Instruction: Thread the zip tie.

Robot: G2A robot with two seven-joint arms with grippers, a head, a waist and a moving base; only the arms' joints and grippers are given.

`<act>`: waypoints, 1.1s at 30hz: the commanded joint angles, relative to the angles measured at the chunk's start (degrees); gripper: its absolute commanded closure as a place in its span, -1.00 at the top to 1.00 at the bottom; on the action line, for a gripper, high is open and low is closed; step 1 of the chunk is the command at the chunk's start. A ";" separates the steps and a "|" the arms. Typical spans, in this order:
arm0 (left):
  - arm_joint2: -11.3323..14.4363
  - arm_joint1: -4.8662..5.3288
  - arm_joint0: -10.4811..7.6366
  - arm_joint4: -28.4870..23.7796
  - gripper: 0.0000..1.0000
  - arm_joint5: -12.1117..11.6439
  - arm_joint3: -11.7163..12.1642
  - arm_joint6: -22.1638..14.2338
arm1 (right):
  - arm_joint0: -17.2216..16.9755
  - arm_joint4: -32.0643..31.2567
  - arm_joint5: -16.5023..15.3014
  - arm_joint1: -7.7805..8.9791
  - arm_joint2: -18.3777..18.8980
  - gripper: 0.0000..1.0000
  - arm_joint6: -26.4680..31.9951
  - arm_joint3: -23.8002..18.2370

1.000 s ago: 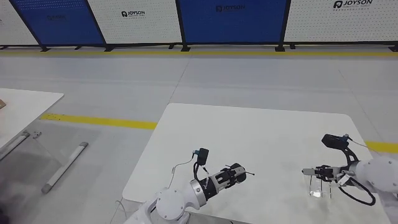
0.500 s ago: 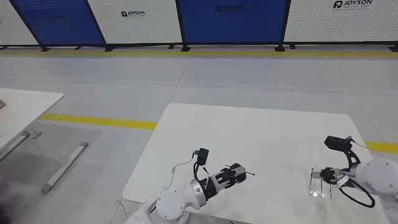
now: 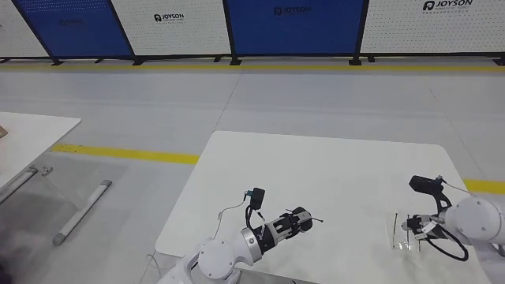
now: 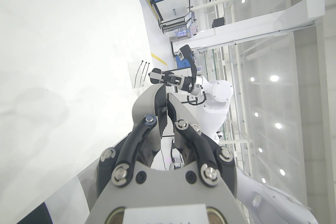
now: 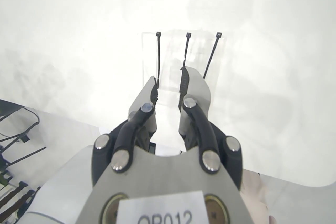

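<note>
Three black zip ties (image 5: 185, 51) lie side by side on a clear plate (image 5: 172, 51), on the right side of the white worktop (image 5: 65, 12), heads away from the right arm and tails toward it. The right jaws hang low over the tails, partly open and holding nothing. One tip sits by the middle tie's tail, the other by the tail of an outer tie (image 5: 158, 57), so the gap falls on bare plate between two straps. I judge the step in hand to be picking up one tie. To do it well I would shift sideways until a single tail runs down the centre of the gap, then lower until the tips almost brush the plate. A thin strap lying flat on smooth plastic could skate away, so I would close slowly and lift by the tail, leaving the head free. The left jaws sit well apart across the worktop, closed or very nearly so, with a thin black zip tie between them
</note>
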 commanded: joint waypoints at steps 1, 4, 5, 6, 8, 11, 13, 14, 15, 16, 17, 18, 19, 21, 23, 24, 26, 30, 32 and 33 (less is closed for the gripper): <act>0.00 0.00 0.00 0.00 -1.00 0.00 0.00 0.00 | 0.35 0.16 -0.02 0.00 -0.37 -0.62 0.00 0.42; 0.00 0.00 0.00 0.00 -1.00 0.00 0.00 0.00 | 1.13 -0.60 -0.02 -0.06 -1.35 -0.62 0.00 1.58; 0.00 0.00 0.00 0.00 -1.00 0.00 0.00 0.00 | 1.41 -0.66 -0.02 -0.13 -1.70 -0.60 0.00 1.86; 0.00 0.00 0.00 0.00 -1.00 0.00 0.00 0.00 | 1.74 -0.80 -0.02 -0.21 -2.11 -0.60 0.00 2.37; 0.00 0.00 0.00 0.00 -1.00 0.00 0.00 0.00 | 2.25 -1.14 -0.02 -0.36 -2.57 -0.58 0.00 3.18; 0.00 0.00 0.00 0.00 -1.00 0.00 0.00 0.00 | 2.89 -1.05 -0.02 -0.62 -3.41 -0.58 0.00 4.10; 0.00 0.00 0.00 0.00 -1.00 0.00 0.00 0.00 | 3.39 -1.37 -0.02 -0.79 -4.14 -0.58 0.00 4.74; 0.00 0.00 0.00 0.00 -1.00 0.00 0.00 0.00 | 3.63 -1.40 -0.02 -0.89 -4.42 -0.56 0.00 4.96; 0.00 0.00 0.00 0.00 -1.00 0.00 0.00 0.00 | 3.85 -1.40 -0.02 -0.98 -4.69 -0.56 0.00 5.15; 0.00 0.00 0.00 0.00 -1.00 0.00 0.00 0.00 | 4.11 -1.48 -0.02 -1.08 -5.07 -0.56 0.00 5.42; 0.00 0.00 0.00 0.00 -1.00 0.00 0.00 0.00 | 4.32 -1.58 -0.02 -1.16 -5.39 -0.54 0.00 5.66; 0.00 0.00 0.00 0.00 -1.00 0.00 0.00 0.00 | 4.54 -1.63 -0.02 -1.24 -5.71 -0.52 0.00 5.89; 0.00 0.00 0.00 0.00 -1.00 0.00 0.00 0.00 | 4.86 -1.71 -0.02 -1.35 -6.17 -0.52 0.00 6.26; 0.00 0.00 0.00 0.00 -1.00 0.00 0.00 0.00 | 5.31 -1.58 -0.02 -1.53 -6.84 -0.48 0.00 6.85; 0.00 0.00 0.00 0.00 -1.00 0.00 0.00 0.00 | 5.83 -1.45 -0.02 -1.73 -7.53 -0.44 0.00 7.40; 0.00 0.00 0.00 0.00 -1.00 0.00 0.00 0.00 | 6.02 -1.44 -0.02 -1.80 -7.76 -0.44 0.00 7.61; 0.00 0.00 0.00 0.00 -1.00 0.00 0.00 0.00 | 6.39 -1.46 -0.02 -1.94 -8.21 -0.46 0.00 8.07; 0.00 0.00 0.00 0.00 -1.00 0.00 0.00 0.00 | 6.78 -1.69 -0.02 -2.11 -8.81 -0.46 0.00 8.84; 0.00 0.00 0.00 0.00 -1.00 0.00 0.00 0.00 | 6.94 -1.74 -0.02 -2.17 -8.88 -0.52 0.00 9.37; 0.00 0.00 0.00 0.00 -1.00 0.00 0.00 0.00 | 7.03 -1.72 -0.02 -2.21 -8.98 -0.52 0.00 9.53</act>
